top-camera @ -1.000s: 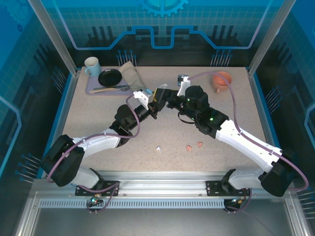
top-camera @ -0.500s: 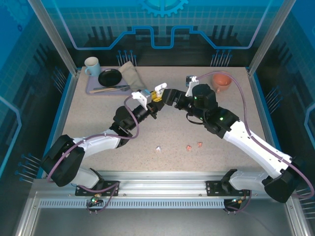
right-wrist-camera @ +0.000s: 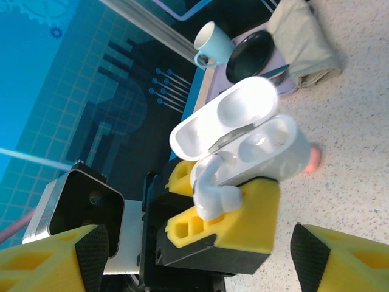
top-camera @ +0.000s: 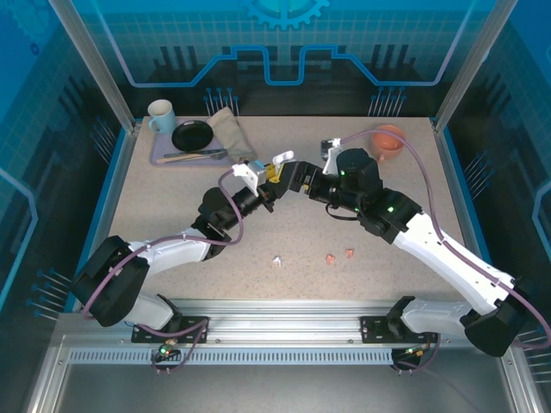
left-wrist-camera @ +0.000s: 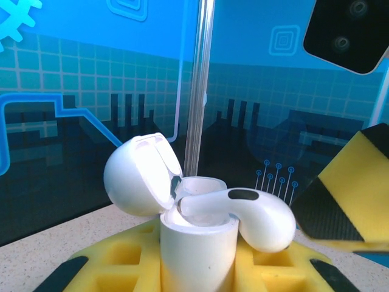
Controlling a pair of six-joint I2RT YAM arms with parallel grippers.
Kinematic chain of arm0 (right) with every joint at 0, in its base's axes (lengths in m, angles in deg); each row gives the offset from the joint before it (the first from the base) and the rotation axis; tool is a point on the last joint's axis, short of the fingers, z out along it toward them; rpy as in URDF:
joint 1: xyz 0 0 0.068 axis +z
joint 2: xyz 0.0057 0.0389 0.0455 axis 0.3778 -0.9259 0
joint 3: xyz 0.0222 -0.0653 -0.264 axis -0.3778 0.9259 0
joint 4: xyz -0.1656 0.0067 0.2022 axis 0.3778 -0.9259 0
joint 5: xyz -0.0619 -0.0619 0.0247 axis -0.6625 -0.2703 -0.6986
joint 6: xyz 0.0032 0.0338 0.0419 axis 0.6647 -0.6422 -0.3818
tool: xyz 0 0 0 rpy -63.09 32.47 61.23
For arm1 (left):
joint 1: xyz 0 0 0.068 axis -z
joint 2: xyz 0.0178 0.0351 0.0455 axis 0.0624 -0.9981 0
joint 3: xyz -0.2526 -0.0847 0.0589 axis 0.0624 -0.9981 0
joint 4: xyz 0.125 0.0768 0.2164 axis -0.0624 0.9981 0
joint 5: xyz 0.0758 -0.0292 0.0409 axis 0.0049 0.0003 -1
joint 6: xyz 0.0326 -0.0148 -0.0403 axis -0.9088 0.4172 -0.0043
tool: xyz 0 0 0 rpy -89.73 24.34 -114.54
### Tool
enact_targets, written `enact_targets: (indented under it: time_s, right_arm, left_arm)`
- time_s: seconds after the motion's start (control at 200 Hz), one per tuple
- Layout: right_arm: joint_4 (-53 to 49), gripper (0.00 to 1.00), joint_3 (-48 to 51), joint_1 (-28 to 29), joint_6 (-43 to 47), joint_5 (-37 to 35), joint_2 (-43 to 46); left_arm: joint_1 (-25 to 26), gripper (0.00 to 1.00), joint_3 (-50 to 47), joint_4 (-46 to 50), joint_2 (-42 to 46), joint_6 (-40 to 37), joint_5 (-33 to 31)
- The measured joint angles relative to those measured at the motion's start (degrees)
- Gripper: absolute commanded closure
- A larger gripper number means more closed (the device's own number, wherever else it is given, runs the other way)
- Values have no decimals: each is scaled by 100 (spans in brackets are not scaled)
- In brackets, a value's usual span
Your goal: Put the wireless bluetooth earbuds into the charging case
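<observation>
One white earbud [left-wrist-camera: 255,213] lies crosswise on the open mouth of the white charging case [left-wrist-camera: 197,255]. Its stem runs over the wells and its rounded head hangs past the rim, so it is not seated. In the right wrist view the same earbud [right-wrist-camera: 213,198] droops down the side of the case [right-wrist-camera: 267,149] against a yellow pad. The lid [left-wrist-camera: 143,176] is swung back on its hinge. The left gripper [top-camera: 270,176] is clamped on the lower body of the case, with its yellow pads [left-wrist-camera: 134,261] pressed on either side. It holds the case upright, off the table [top-camera: 172,198], above the middle of the far half. The right gripper [top-camera: 291,178] faces the case from the right, just beside it, with its jaws spread wide and nothing between them. One of its fingers [left-wrist-camera: 349,194] stands close by the earbud's head, though I cannot tell whether they touch. Near the middle of the table's near edge lie a loose white earbud [top-camera: 277,260], a salmon-pink earbud [top-camera: 331,256] to its right, and a second salmon-pink earbud [top-camera: 349,253] just beside that. In the far left corner a tray [top-camera: 159,159] carries a mug [top-camera: 160,114], a black dish [top-camera: 191,135], a folded cloth [top-camera: 228,129] and cutlery [top-camera: 194,156]. An orange cup [top-camera: 387,140] sits near the far right corner.
</observation>
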Motion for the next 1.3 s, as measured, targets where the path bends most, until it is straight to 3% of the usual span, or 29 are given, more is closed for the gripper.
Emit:
enact_targets:
  time_s: [1.301]
  right_arm:
    - [-37,20,-688,160,186,-57,-531]
  left_arm:
    - [-2,100,-221,-83,0,153,153]
